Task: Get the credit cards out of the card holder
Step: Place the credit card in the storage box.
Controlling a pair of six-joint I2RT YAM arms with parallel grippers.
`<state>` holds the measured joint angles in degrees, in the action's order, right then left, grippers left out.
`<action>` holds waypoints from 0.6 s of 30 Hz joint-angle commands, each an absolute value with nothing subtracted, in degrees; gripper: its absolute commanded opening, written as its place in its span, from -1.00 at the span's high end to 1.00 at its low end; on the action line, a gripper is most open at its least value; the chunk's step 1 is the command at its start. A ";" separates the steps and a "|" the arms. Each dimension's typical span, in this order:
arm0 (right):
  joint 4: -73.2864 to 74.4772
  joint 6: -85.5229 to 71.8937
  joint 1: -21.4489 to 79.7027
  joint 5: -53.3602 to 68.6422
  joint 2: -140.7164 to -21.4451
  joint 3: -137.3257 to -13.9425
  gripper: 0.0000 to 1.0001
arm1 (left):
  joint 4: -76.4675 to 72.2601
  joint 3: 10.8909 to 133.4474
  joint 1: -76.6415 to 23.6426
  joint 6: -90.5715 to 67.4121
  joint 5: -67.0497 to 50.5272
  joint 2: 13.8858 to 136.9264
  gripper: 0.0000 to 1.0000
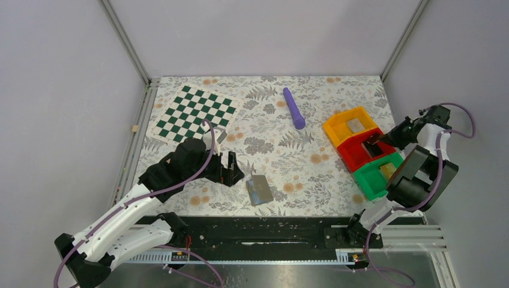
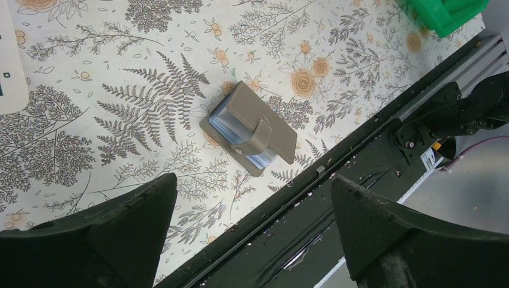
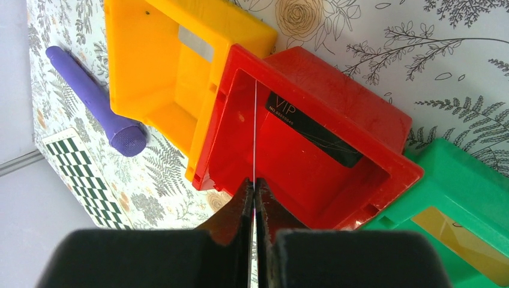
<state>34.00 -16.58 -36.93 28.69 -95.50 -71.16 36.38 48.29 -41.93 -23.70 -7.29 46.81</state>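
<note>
The grey card holder (image 1: 259,189) lies flat on the floral cloth near the front edge. In the left wrist view the card holder (image 2: 249,129) has a strap across its top leaf, and light blue shows between the leaves. My left gripper (image 1: 231,168) is open and empty just left of it; the wrist view (image 2: 253,180) shows the jaws wide apart. My right gripper (image 3: 254,183) is shut on a thin card (image 3: 254,132), seen edge-on, over the red bin (image 3: 336,96). A black card (image 3: 312,129) leans inside that bin.
The yellow bin (image 1: 342,123), red bin (image 1: 354,156) and green bin (image 1: 372,180) stand in a row at right; the yellow and green ones each hold a card. A purple cylinder (image 1: 293,108) and a chessboard (image 1: 195,112) lie further back. A black rail runs along the front edge.
</note>
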 commanded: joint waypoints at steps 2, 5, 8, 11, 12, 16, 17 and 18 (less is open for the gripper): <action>34.61 -17.32 -37.79 30.86 -98.33 -73.44 0.90 | 34.73 49.45 -41.86 -22.68 -4.93 46.04 -0.97; 34.93 -17.10 -37.90 31.03 -99.04 -73.65 0.90 | 34.65 49.24 -41.91 -22.76 -3.99 45.32 -0.97; 34.99 -17.04 -37.92 31.15 -99.89 -73.87 0.89 | 34.42 49.11 -41.79 -22.76 -3.52 44.76 -0.97; 34.99 -17.22 -38.10 31.27 -100.78 -74.00 0.87 | 34.41 49.02 -41.78 -22.76 -3.27 44.65 -0.98; 35.03 -17.29 -38.11 31.43 -101.07 -74.00 0.85 | 34.42 49.04 -41.84 -22.76 -3.26 44.65 -0.97; 34.99 -17.31 -38.17 31.29 -102.00 -73.93 0.82 | 34.37 49.05 -41.83 -22.76 -3.05 44.54 -0.97; 34.99 -17.31 -38.15 31.17 -102.23 -73.99 0.80 | 34.37 49.02 -41.82 -22.76 -2.95 44.56 -0.97; 35.01 -17.24 -38.14 31.13 -102.28 -74.07 0.79 | 34.38 49.04 -41.88 -22.76 -2.81 44.48 -0.97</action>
<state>33.98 -16.53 -37.28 29.74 -100.44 -72.16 36.34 48.29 -41.93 -23.70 -4.40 45.34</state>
